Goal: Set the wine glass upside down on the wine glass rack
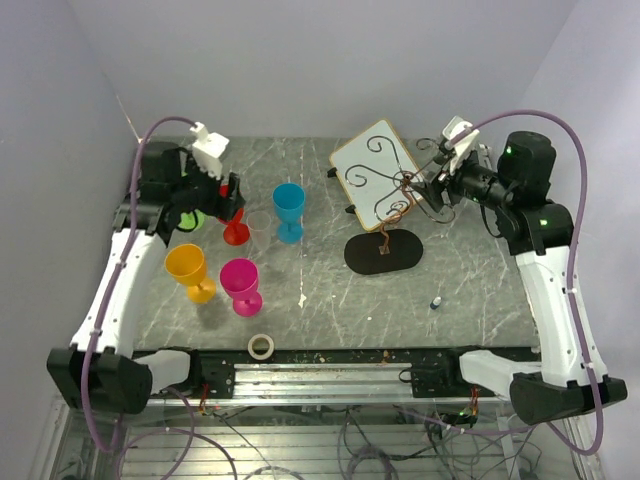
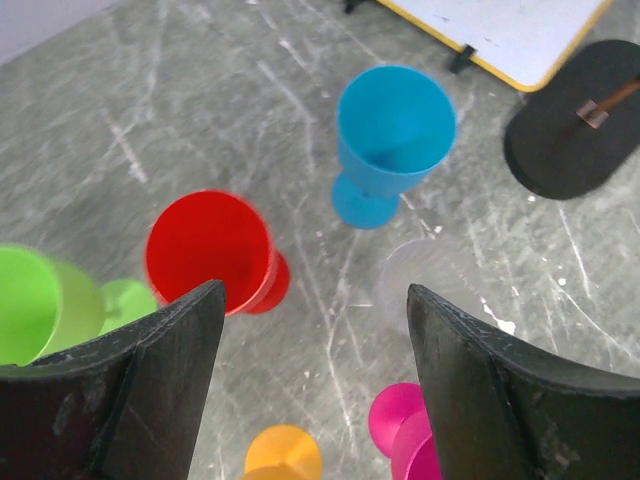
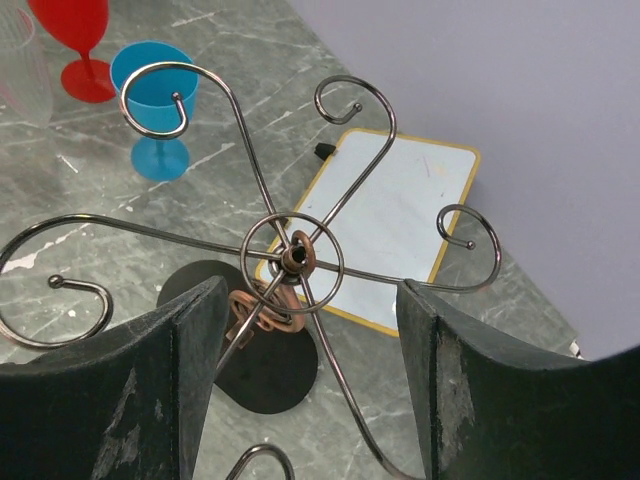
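Top view: left gripper (image 1: 228, 196) is far-left over the glass cluster and right gripper (image 1: 428, 192) is far-right at the wine glass rack (image 1: 383, 250). All the glasses stand upright on the surface (image 1: 330, 300), none on the rack.

Clear wine glass (image 1: 258, 228) sits between the red glass (image 1: 236, 232) and the blue glass (image 1: 289, 208). It's faint from above.

Left wrist: jaws apart, nothing between them. The red glass (image 2: 210, 248) is by the left finger and the clear wine glass (image 2: 425, 285) by the right. This view shows the green glass (image 2: 40, 300) plainly; from above the arm mostly hides it. Orange glass (image 2: 283, 452) and pink glass (image 2: 405, 425) are cut off at the bottom edge.

Right wrist: jaws apart, with the rack's ring hub (image 3: 292, 262) and scroll arms framed in the gap. Contact with the wire: cannot tell. White board (image 3: 390, 230) lies behind the rack.

Only the top view shows the tape roll (image 1: 261, 346) at the near edge.
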You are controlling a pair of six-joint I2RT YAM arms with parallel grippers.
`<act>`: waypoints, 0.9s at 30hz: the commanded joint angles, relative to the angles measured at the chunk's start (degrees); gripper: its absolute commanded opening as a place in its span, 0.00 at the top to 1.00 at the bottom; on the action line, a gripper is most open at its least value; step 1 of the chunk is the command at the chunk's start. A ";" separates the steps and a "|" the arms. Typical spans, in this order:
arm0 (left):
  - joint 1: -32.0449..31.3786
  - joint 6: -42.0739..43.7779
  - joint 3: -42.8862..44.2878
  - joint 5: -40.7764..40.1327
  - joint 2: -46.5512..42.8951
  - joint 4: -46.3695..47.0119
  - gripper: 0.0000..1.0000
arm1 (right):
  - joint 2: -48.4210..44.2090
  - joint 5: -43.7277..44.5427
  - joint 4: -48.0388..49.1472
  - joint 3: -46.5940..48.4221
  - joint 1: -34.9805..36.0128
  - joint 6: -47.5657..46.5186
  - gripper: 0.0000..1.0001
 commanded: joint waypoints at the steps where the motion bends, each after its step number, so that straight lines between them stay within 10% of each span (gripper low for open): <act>1: -6.48 1.94 5.43 -0.15 5.36 -3.26 0.18 | -2.12 -0.49 -1.71 2.02 -1.16 1.60 0.32; 27: -16.03 6.34 15.98 -15.70 19.66 -17.41 0.55 | -3.98 -4.09 -1.80 -0.23 -6.36 2.01 0.31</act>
